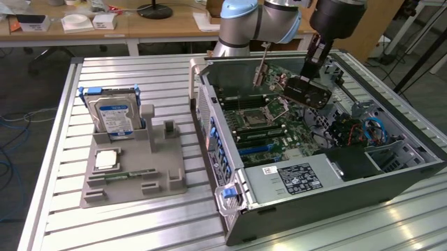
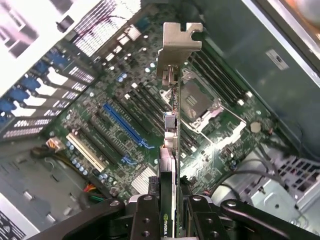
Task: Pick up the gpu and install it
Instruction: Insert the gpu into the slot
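Item: thin black rectangular gpu with a silvery metal end bracket. Gripped edge-on in the black hand. Hangs inside the open grey computer case, toward the counter's far edge, above the green motherboard. Edge-down, probably for slot insertion.

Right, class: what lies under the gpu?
The motherboard, with a blue slot and the processor socket. The gpu, held by the gripper, hides the strip of board directly beneath it.

A slatted metal worktable catches bright reflections. Beyond it stand wooden desks bearing white boxes; cables trail across the dark floor at the exterior view's left.
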